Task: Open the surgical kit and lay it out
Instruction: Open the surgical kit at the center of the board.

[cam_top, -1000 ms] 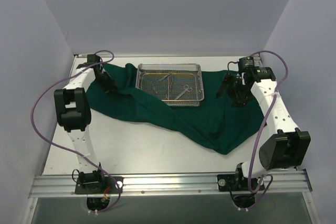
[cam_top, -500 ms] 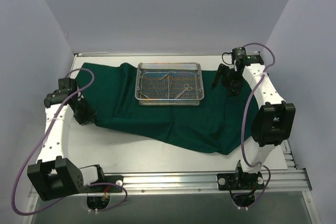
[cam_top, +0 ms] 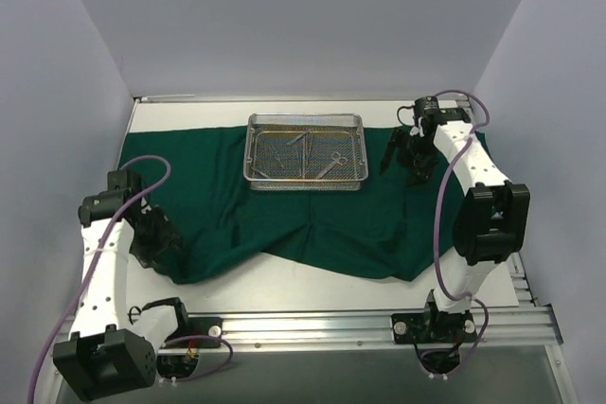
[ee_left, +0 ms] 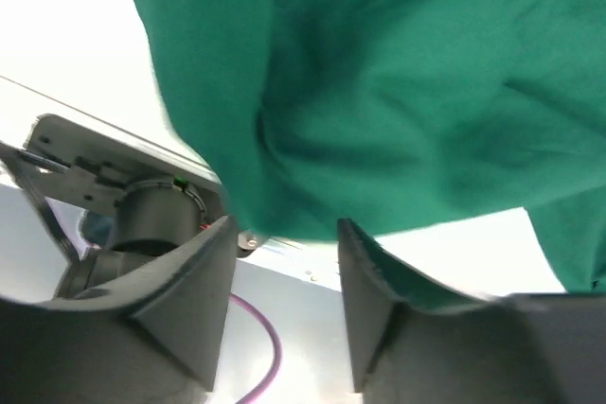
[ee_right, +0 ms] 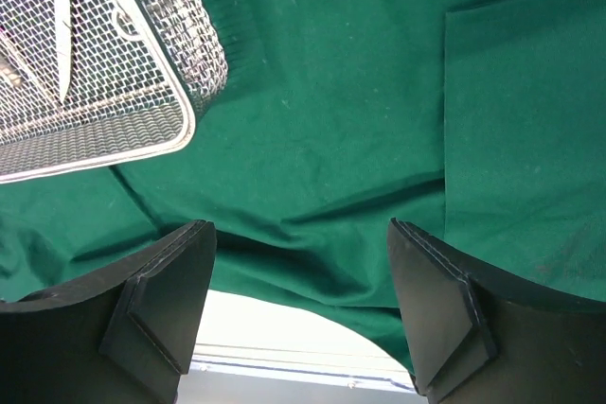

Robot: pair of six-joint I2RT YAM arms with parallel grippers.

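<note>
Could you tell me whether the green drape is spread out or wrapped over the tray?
Spread out: the drape lies open beneath the mesh tray, instruments uncovered; its near edge is rumpled.

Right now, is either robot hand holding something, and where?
Nothing is gripped. The left gripper is open, with the green drape loose at its fingertips; the right gripper is open above it.

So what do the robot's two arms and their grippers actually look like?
Both the left arm and right arm have white tubular links joined by chunky black joint housings. A purple cable loops loosely along each. The left gripper and right gripper have dark grey, wedge-shaped fingers with flat inner faces.
</note>
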